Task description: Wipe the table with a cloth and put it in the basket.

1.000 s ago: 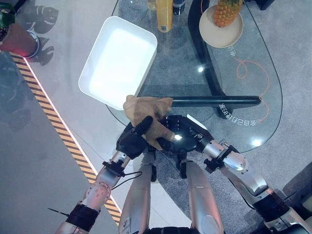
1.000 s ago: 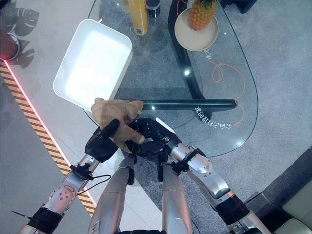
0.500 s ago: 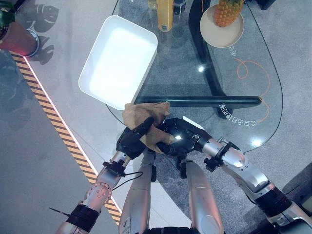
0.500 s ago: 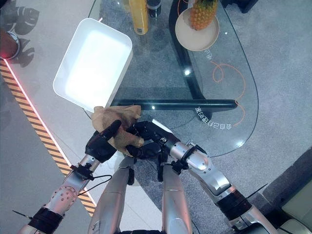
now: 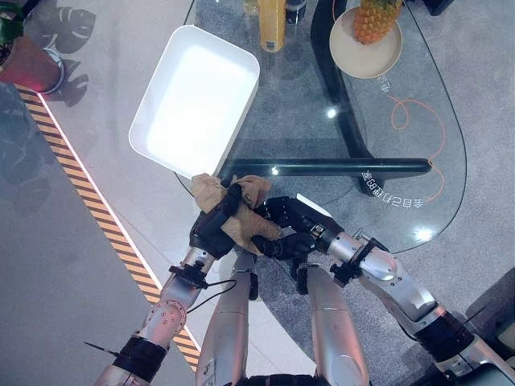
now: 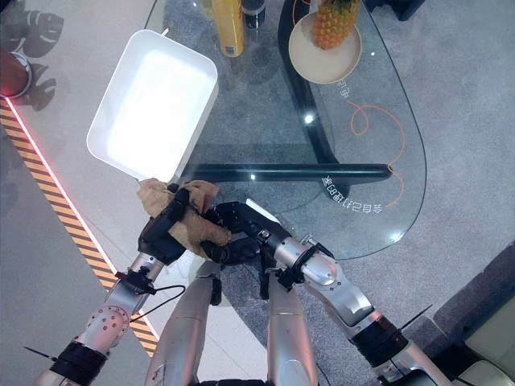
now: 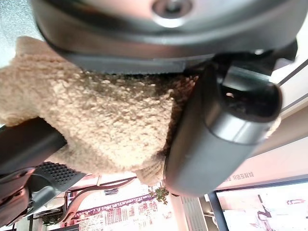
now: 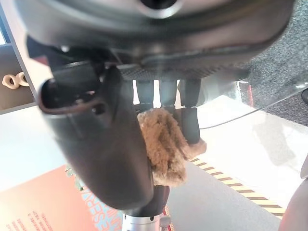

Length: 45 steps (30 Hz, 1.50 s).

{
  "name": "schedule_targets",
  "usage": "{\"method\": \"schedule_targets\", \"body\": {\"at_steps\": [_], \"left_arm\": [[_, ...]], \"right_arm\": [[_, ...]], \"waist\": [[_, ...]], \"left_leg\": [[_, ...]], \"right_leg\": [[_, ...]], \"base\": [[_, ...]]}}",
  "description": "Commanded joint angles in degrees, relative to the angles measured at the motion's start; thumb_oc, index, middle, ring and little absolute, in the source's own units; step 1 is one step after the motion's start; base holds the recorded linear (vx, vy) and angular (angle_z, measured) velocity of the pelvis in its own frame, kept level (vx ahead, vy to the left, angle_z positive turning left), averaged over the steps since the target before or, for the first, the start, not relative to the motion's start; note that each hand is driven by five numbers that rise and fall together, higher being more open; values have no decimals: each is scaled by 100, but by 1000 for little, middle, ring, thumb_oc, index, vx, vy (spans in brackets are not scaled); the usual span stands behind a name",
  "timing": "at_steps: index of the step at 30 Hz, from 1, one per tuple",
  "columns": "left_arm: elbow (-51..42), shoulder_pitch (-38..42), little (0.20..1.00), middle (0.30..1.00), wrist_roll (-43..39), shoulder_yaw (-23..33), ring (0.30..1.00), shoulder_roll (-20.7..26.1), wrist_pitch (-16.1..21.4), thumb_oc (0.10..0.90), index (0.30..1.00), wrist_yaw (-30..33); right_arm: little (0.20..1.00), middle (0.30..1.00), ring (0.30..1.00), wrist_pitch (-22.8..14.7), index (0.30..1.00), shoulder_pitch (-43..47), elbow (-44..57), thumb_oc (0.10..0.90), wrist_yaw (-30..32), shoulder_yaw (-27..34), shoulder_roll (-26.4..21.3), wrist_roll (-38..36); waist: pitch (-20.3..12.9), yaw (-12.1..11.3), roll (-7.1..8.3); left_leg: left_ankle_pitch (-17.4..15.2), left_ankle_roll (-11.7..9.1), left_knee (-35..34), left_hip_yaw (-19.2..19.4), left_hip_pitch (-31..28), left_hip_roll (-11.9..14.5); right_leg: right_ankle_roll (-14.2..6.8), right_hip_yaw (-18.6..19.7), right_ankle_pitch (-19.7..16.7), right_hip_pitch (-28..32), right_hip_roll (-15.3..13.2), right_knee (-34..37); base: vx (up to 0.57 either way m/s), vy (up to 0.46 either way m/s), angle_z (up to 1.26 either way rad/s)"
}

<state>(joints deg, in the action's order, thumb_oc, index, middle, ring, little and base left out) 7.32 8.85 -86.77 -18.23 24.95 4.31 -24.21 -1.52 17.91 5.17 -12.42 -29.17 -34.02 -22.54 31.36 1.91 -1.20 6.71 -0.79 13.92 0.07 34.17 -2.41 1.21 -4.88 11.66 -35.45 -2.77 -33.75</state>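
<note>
Since a second ago your tan fleecy cloth [image 5: 235, 211] has been pulled in from its spread over the table edge and now sits bunched tighter, closer to the left hand [image 5: 216, 228]; both hands have shifted a little toward the basket side. Left hand's fingers and thumb are curled round the cloth, clamped on it, as its wrist view confirms [image 7: 101, 130]. Right hand [image 5: 288, 229] touches the cloth from the other side; its fingers [image 8: 190, 118] reach to the cloth, but you can't tell whether they grip it or just rest against it.

Cloth looks nubby, crumpled into a wad, hanging at the near edge of the oval glass table [image 5: 426, 137], just short of the white rectangular plastic basket [image 5: 195, 100], which overhangs the table's left edge.

Farther back: pineapple [image 5: 374, 18] on a round beige plate [image 5: 366, 50], orange-yellow bottle [image 5: 272, 24], thin orange looping line printed on the glass. Black table leg bar [image 5: 346, 167] shows through the glass between hands and plate.

White lettering [image 5: 390, 197] on the glass near the bar, not readable.
</note>
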Motion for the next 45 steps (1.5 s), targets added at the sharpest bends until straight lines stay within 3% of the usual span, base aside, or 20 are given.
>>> {"method": "schedule_targets", "body": {"at_steps": [1, 3, 4, 5, 7, 20, 30, 33, 36, 39, 40, 42, 45], "left_arm": [[-1035, 182, 200, 300, -241, 159, 300, -250, 106, 100, 300, -778], [-1046, 173, 200, 300, -233, 183, 300, -266, 103, 100, 300, -759], [-1048, 159, 200, 300, -227, 208, 300, -291, 113, 100, 300, -754], [-1050, 145, 200, 300, -220, 219, 300, -305, 119, 100, 300, -759], [-1064, 134, 200, 300, -218, 232, 300, -313, 126, 100, 300, -750], [-1145, -59, 200, 300, -133, 569, 300, -379, 8, 100, 300, -764], [-1159, -140, 200, 300, 96, 869, 300, -396, 297, 100, 300, -746], [-1159, -155, 200, 300, 263, 943, 300, -360, 563, 100, 300, -716], [-1193, -111, 200, 300, 806, 1088, 300, -304, 1495, 100, 300, -263], [-1182, -52, 200, 300, 1176, 1188, 300, -256, 1910, 100, 300, 81], [-1155, -15, 200, 300, 1740, 1271, 300, -209, 2296, 100, 300, 556], [-1163, 36, 200, 300, 2682, 1379, 300, -85, 2717, 100, 300, 1346], [-1132, 99, 200, 300, 3463, 1550, 300, 26, 2949, 100, 300, 2139]], "right_arm": [[200, 300, 300, -644, 300, 78, 709, 100, 169, 1, 241, -64], [200, 300, 300, -672, 300, 62, 729, 100, 254, 48, 256, -87], [447, 512, 512, -715, 512, 30, 747, 347, 370, 122, 290, -48], [765, 785, 785, -754, 785, 12, 764, 665, 464, 161, 295, -11], [900, 900, 900, -820, 900, -3, 779, 800, 596, 207, 293, 7], [900, 900, 900, -1197, 900, -332, 1110, 800, 1169, 1086, 235, 223], [900, 900, 900, -1302, 900, -624, 1136, 800, 1235, 1533, 243, 153], [900, 900, 900, -1248, 900, -685, 1109, 800, 1141, 1560, 242, 77], [900, 900, 900, -998, 900, -720, 971, 800, 922, 1496, 278, 28], [900, 900, 900, -821, 900, -720, 856, 800, 828, 1403, 305, -38], [900, 900, 900, -665, 900, -729, 739, 800, 754, 1324, 327, -20], [900, 900, 900, -519, 900, -777, 554, 800, 635, 1200, 357, -180], [900, 900, 900, -308, 900, -806, 311, 800, 509, 1084, 383, -90]], "waist": [[-157, 43, 102], [-157, 46, 102], [-157, 52, 101], [-157, 55, 101], [-157, 59, 103], [-157, 107, 168], [-157, 130, 205], [-157, 129, 195], [-157, 115, 159], [-157, 107, 136], [-157, 100, 116], [-157, 80, 82], [-157, 61, 54]], "left_leg": [[-857, 374, 908, 255, 52, -382], [-858, 378, 893, 257, 40, -384], [-858, 384, 879, 266, 33, -386], [-861, 387, 872, 276, 27, -382], [-866, 390, 868, 283, 25, -378], [-903, 429, 784, 338, -57, -344], [-932, 426, 780, 353, -37, -322], [-934, 424, 781, 350, -35, -323], [-938, 414, 828, 343, 29, -331], [-931, 401, 840, 330, 57, -340], [-921, 389, 846, 315, 78, -348], [-900, 379, 859, 296, 129, -368], [-897, 369, 893, 284, 181, -384]], "right_leg": [[-65, 400, -1012, 252, 417, 1375], [-66, 407, -1014, 256, 421, 1383], [-68, 414, -1019, 252, 430, 1385], [-71, 413, -1020, 249, 430, 1385], [-75, 415, -1021, 246, 429, 1386], [-118, 455, -1034, 263, 479, 1393], [-128, 435, -1009, 241, 477, 1378], [-129, 426, -1005, 233, 473, 1371], [-114, 413, -981, 191, 455, 1350], [-98, 409, -964, 173, 448, 1345], [-85, 410, -955, 162, 444, 1347], [-65, 394, -938, 127, 432, 1338], [-48, 382, -912, 87, 419, 1310]], "base": [[0, 0, 0], [0, 0, 0], [0, 0, 0], [0, 0, 0], [0, 0, 0], [0, 0, 0], [0, 0, 0], [0, 0, 0], [0, 0, 0], [11, 27, 0], [21, 59, 0], [25, 68, -2], [23, 61, -2]]}}
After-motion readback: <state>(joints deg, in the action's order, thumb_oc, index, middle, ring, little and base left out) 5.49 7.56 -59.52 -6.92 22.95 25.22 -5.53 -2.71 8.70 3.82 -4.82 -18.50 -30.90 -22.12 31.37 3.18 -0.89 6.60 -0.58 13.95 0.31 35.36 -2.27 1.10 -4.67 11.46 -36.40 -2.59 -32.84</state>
